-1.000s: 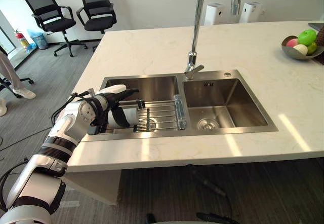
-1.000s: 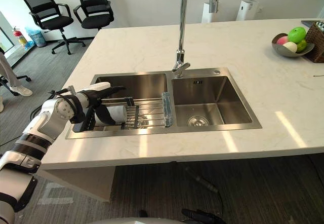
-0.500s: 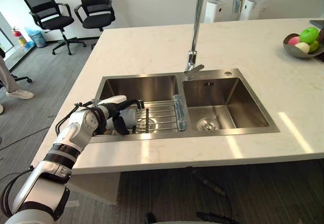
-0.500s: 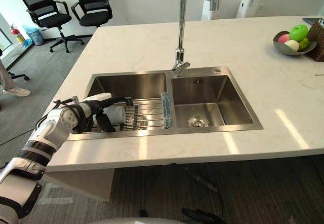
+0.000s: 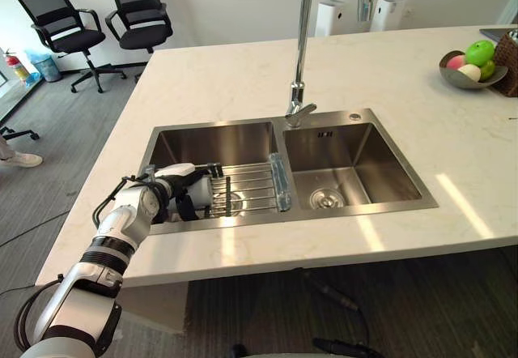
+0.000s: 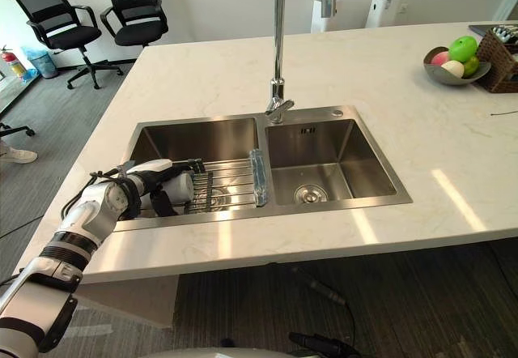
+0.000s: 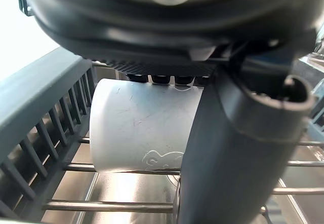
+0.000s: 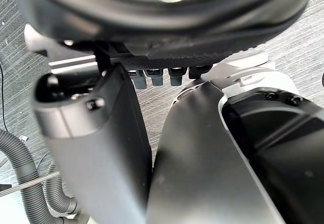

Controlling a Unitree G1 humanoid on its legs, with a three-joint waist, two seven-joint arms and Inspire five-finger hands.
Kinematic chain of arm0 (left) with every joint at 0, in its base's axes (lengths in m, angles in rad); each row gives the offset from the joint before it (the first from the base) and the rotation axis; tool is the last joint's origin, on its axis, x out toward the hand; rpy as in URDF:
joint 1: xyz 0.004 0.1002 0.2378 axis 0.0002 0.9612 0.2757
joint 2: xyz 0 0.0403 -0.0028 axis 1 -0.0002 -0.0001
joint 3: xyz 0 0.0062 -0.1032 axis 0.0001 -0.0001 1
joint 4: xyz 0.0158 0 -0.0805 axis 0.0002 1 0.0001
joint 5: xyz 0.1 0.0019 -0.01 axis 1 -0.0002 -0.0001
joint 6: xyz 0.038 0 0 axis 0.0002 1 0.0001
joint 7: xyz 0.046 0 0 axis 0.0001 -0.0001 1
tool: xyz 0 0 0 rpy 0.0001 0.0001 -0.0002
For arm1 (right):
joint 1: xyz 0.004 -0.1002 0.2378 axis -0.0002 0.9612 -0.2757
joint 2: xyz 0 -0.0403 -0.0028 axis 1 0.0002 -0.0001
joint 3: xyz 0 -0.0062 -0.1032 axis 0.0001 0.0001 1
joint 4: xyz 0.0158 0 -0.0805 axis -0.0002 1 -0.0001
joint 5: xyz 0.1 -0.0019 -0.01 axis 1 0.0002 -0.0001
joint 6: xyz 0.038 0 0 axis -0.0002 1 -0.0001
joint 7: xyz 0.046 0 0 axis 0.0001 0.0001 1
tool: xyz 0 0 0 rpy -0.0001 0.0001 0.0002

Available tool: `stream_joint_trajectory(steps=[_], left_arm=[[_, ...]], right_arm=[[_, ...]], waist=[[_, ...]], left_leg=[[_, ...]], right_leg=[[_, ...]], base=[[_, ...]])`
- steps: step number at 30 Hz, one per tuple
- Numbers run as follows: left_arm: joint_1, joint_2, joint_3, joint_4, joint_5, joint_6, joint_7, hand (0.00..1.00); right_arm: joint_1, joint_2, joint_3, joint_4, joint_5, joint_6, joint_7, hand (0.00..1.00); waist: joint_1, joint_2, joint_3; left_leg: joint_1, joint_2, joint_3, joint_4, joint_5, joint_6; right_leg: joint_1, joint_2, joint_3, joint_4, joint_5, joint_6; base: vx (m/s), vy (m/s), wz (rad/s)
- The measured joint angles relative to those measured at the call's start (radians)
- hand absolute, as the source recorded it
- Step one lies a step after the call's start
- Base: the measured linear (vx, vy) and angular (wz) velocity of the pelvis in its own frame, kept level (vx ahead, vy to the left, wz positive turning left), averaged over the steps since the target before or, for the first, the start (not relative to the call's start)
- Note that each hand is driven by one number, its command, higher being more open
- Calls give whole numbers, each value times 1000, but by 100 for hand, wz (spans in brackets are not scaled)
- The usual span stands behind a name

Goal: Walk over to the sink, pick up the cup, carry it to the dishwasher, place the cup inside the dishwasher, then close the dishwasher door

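A white cup (image 5: 203,191) lies on its side on a wire rack (image 5: 252,188) in the left basin of the steel sink (image 5: 356,213). My left hand (image 5: 167,188) reaches into that basin from the left. Its fingers lie over the cup's top and its dark thumb (image 7: 233,158) curls against the cup's side (image 7: 142,127). The cup's mouth points toward the hand. My right hand (image 8: 101,148) hangs low over the grey floor, relaxed and holding nothing.
A tall chrome faucet (image 5: 299,50) rises behind the divider between the two basins. A fruit bowl (image 5: 469,68) sits at the far right of the pale counter (image 5: 243,74). Two black office chairs (image 5: 61,19) stand beyond the counter's left end.
The camera has shifted a little. My left hand has sunk lower into the basin and its fingers and thumb are still open around the cup.
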Motion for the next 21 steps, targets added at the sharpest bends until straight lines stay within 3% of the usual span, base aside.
stream_joint_trajectory(steps=[3, 4, 15, 21], left_arm=[[0, -13, 19, 15, 35, 3, -7, 100], [0, -15, 20, 20, 38, 3, -7, 0], [-22, -37, 68, 111, 82, 8, -21, 0], [2, -50, 84, 156, 63, -22, 101, 0]], right_arm=[[0, 0, 0, -3, 0, 4, 0, 100], [0, -1, 0, -4, 0, 5, 0, 100], [-18, -2, -19, -10, -12, 43, 5, 100], [-23, -4, -19, 2, -20, 46, 11, 100]], waist=[[-2, 0, 0], [-2, 0, 0], [-26, -1, -2], [-21, -2, -5]], left_leg=[[6, 2, 8, 0, -2, -1], [8, 2, 11, 0, -3, 0], [15, 0, 30, 0, -13, 3], [23, 3, 40, 0, -17, -2]], right_leg=[[1, 0, 10, 2, 0, 0], [1, 0, 15, 2, -1, 0], [0, -3, 34, 2, -1, 2], [6, 0, 42, 1, -1, 1]], base=[[-21, 3, -9], [-21, 11, -9], [7, 3, -5], [17, -5, -4]])
